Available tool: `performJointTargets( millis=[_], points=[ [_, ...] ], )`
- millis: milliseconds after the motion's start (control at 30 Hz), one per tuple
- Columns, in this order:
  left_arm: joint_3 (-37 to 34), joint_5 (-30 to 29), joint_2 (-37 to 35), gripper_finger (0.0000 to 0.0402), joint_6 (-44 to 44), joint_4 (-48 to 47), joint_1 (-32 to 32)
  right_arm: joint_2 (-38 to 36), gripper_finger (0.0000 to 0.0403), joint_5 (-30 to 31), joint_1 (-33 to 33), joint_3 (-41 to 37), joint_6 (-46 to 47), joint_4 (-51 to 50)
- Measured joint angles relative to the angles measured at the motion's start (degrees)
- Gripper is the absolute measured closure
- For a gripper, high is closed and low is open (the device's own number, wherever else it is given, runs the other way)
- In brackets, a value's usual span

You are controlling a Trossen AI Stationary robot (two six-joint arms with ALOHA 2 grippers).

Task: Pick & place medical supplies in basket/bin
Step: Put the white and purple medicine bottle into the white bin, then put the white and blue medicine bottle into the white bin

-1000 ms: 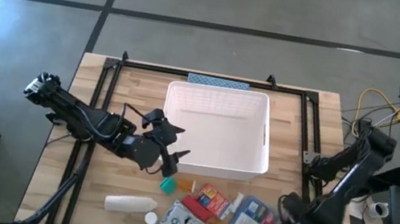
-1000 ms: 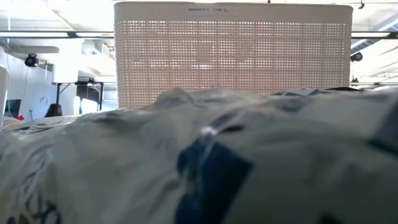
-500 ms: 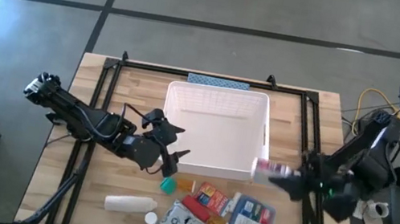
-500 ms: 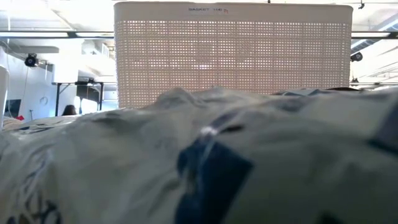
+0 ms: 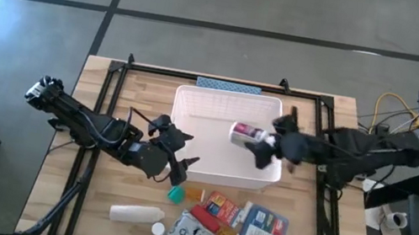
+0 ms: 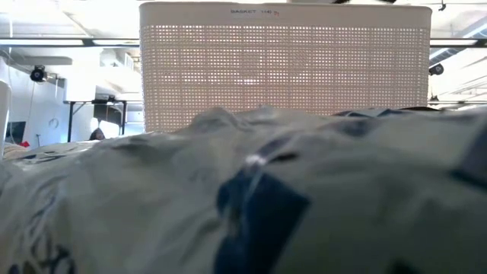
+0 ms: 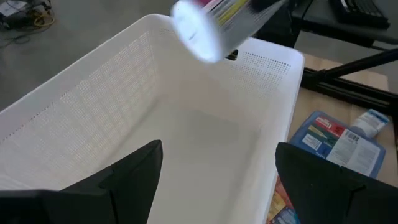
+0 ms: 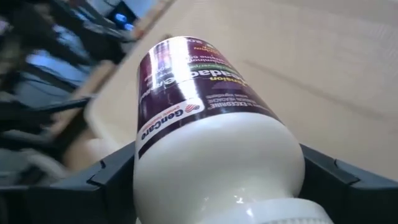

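Reaching over the white bin (image 5: 218,168), the right pincer (image 5: 266,147) grips a white pill bottle (image 5: 247,133) with a dark label, held on its side above the bin's interior. Left pincer (image 5: 182,167) stands spread and empty just beside the bin's left front corner. Remaining supplies (image 5: 219,222) lie on the tabletop (image 5: 143,106) before the bin.

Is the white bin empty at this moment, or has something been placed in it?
Empty. The white bin shows a bare floor; the pill bottle is above it in the right gripper, not yet set down.
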Motion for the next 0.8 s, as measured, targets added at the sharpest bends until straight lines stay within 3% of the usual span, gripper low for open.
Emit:
performJointTargets(
  millis=[167,467,800],
  points=[
    [0.0,0.0,0.0,0.0109,-1.1,0.0,-0.8,5.1,0.0069,-2.9,-3.9,4.0,-4.3,-5.5],
    [-1.5,0.0,0.0,0.0109,-2.5,0.0,-2.0,10.4,0.005,-5.6,-3.5,9.5,-8.8,-8.0],
    [-1.7,0.0,0.0,0.0109,-2.5,0.0,-2.2,9.9,0.0049,-8.6,-2.5,12.1,-12.7,-10.1]
  ],
)
